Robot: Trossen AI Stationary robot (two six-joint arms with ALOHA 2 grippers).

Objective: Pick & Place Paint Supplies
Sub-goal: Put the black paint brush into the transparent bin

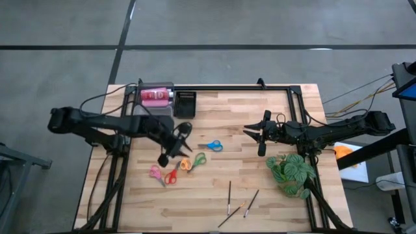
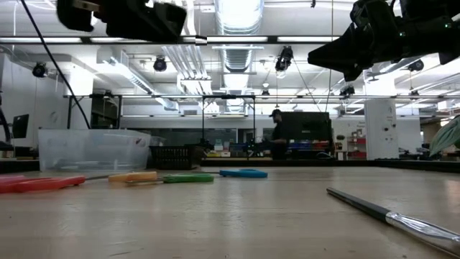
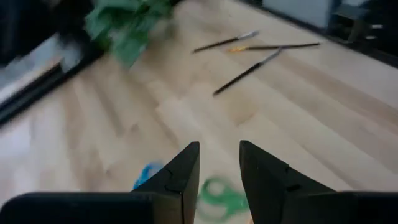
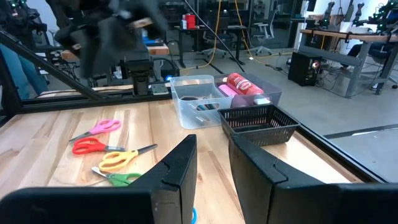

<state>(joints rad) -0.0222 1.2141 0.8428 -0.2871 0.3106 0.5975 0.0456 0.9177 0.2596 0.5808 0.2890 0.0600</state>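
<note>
- Scissors lie in a loose group on the wooden table, left of centre in your high view: a pink pair, a red pair, an orange-yellow pair, a green pair and, a little apart toward the middle, a blue pair.
- Three thin brushes rest near the front edge, well apart from the scissors; two of them cross at their lower ends.
- You will find the grey tub at the back left with pink and red paint containers inside, and the black basket touching its right side.
- Your left gripper hangs above the table over the scissors group, the green and blue pairs just below it; its fingers stand narrowly apart with nothing between them.
- Your right gripper hovers right of centre, beside the green plant; its fingers also show a narrow gap and carry nothing.
- Neither gripper touches any supply.
</note>
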